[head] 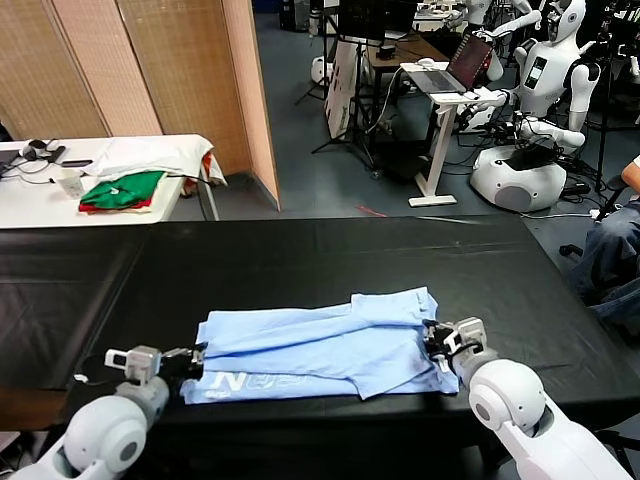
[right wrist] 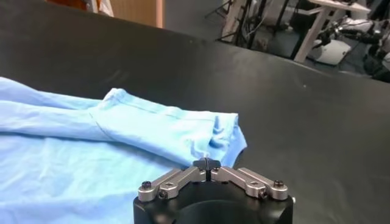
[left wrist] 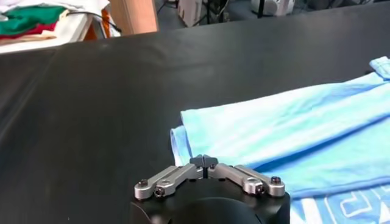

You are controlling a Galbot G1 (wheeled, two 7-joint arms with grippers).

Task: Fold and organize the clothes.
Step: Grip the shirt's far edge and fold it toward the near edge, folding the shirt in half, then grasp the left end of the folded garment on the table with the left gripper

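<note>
Both grippers, left [head: 196, 358] at eight o'clock and right [head: 432, 340] at four, are clamped on the T-shirt [head: 320, 345], half-folded on the desk [head: 300, 265]; a lengthwise fold seems underway, calling for both grippers to let go.

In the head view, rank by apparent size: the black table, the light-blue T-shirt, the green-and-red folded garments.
1. Black table, the largest.
2. Light-blue T-shirt.
3. Green-and-red folded garments, the smallest as seen; they lie farther from the camera, so true size is unsure.
</note>
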